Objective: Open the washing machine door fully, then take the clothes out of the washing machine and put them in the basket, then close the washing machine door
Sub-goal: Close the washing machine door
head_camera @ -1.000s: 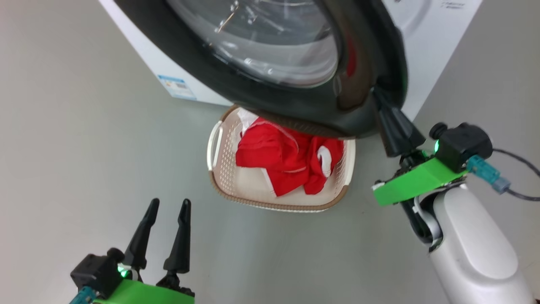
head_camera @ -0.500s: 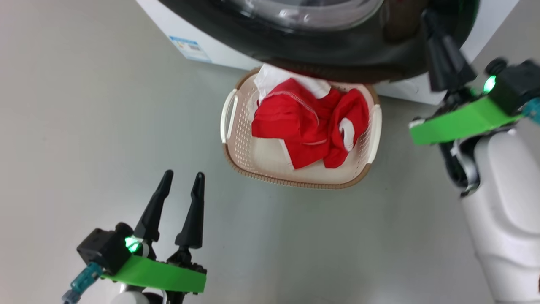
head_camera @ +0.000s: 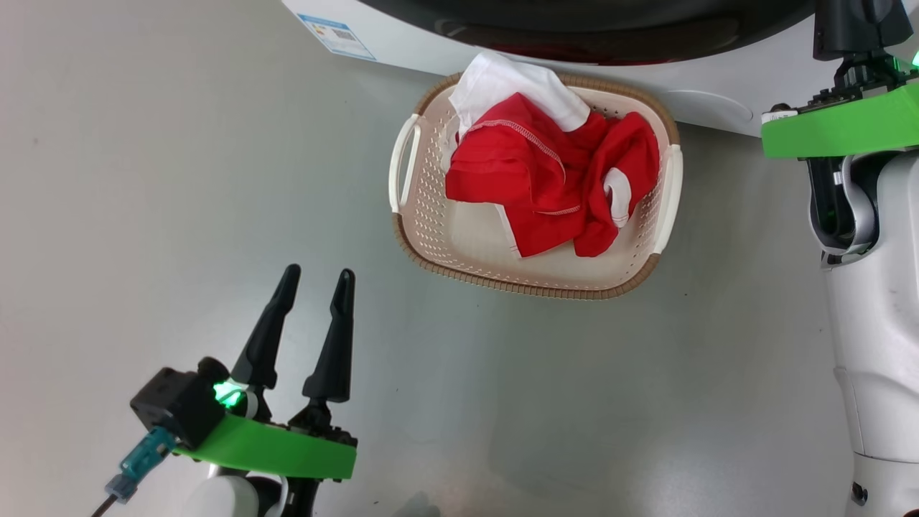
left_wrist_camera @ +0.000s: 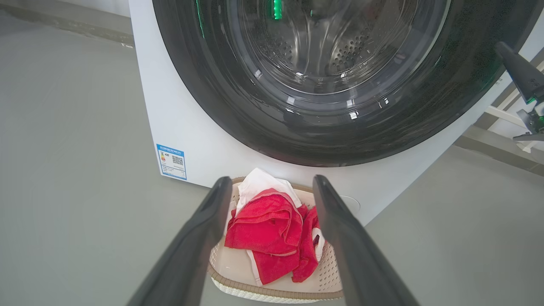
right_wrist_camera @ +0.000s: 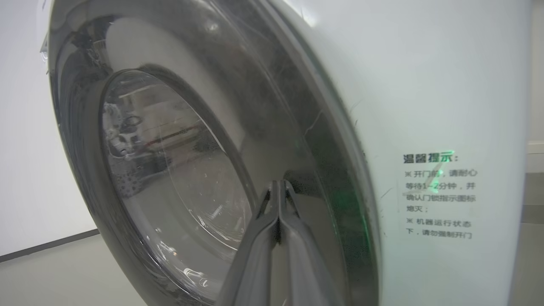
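**Door flat to the front, reds in the basket, right tool pinched at the rim**

Right tool [right_wrist_camera: 278, 183] first: its two fingers are squeezed tight together with nothing between them, tips right up at the glossy black rim of the door [right_wrist_camera: 297, 140]. Its own wrist camera gives that close look, with the glass bowl to the left and a printed notice [right_wrist_camera: 437, 195] on the white washing machine [right_wrist_camera: 425, 76] to the right. Actual contact? Can't call it. From the head it's just a dark stub cut off at the top right corner, above its green bracket.

Over to the left tool [head_camera: 319, 271]: fingers spread wide, gripping nothing, at lower left above bare grey floor [head_camera: 143, 179], well apart from everything.

Its wrist camera shows what the head misses: the whole door lying flat against the machine's front, drum holes behind the glass, and the right tool's finger poking in at the door's right edge.

Framed between the left fingers sits the basket [left_wrist_camera: 272, 291], just beside the machine's base and below the door. The red clothes [left_wrist_camera: 263, 225] are heaped inside, white trim up at the far rim. A blue label [left_wrist_camera: 171, 161] marks the machine's lower corner.

There's open floor to the basket's left, right and near side. The far side is hemmed in by the machine.
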